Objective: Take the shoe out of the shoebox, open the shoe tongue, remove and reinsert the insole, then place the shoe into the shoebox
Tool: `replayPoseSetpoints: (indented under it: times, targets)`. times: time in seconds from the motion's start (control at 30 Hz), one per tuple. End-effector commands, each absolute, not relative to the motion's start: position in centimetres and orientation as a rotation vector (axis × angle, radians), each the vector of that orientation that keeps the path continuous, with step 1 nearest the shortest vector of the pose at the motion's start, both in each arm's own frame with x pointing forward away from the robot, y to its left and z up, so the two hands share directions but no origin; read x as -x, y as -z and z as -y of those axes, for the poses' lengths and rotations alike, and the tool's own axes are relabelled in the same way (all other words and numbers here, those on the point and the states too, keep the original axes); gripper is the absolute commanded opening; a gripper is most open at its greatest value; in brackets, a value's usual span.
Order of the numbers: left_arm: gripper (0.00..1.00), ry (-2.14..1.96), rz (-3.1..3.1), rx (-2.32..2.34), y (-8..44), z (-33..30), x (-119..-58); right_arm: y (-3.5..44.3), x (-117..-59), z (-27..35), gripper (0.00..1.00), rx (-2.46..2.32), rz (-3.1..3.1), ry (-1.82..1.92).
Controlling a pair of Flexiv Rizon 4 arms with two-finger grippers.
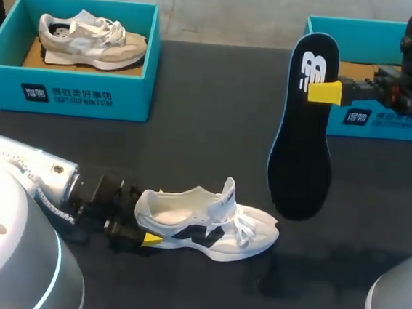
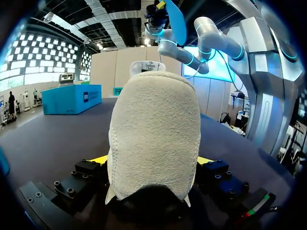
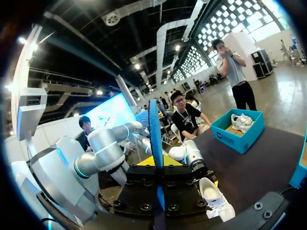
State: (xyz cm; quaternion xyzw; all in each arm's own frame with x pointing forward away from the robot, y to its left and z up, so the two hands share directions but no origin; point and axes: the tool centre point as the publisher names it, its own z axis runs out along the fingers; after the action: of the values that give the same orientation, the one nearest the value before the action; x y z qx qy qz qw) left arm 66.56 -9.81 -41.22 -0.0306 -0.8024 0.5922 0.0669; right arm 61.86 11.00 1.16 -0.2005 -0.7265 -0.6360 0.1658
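A white shoe with dark side marks lies on the dark table, toe pointing right, tongue raised. My left gripper stands open around its heel, a yellow tip on each side. From the left wrist view the pale heel fills the gap between the fingers. My right gripper is shut on a dark insole with a white logo and holds it upright in the air, above and right of the shoe. In the right wrist view the insole stands edge-on between the fingers, with the shoe on the table below.
A teal shoebox at the back left holds a beige shoe. A second teal shoebox stands at the back right, partly behind my right gripper. Dark table surface lies between the boxes and the white shoe.
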Motion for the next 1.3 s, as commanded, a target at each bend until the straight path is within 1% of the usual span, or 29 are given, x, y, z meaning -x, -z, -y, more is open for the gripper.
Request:
replayPoseSetpoints:
  times: [0.03, 0.37, 0.6, 0.9, 1.3]
  targets:
    - [1.0, -1.765, 2.427, 0.097, 40.6, 9.6, -66.5, -1.1, -62.0, -11.2, 0.0, 0.573, 2.07, 1.806]
    - [1.0, -1.724, 2.52, 0.04, 39.2, 7.9, -67.1, -1.1, -62.0, -11.2, 0.0, 0.573, 2.07, 1.806]
    - [1.0, -1.605, 2.596, 0.039, 38.1, 6.3, -66.6, -1.1, -62.0, -11.2, 0.0, 0.573, 2.07, 1.806]
    - [1.0, -1.338, 2.78, 0.022, 36.4, 4.4, -66.5, -1.1, -62.0, -11.2, 0.0, 0.573, 2.07, 1.806]
    - [1.0, -0.912, 2.819, -0.002, 36.4, 3.2, -67.2, -1.1, -62.0, -11.2, 0.0, 0.573, 2.07, 1.806]
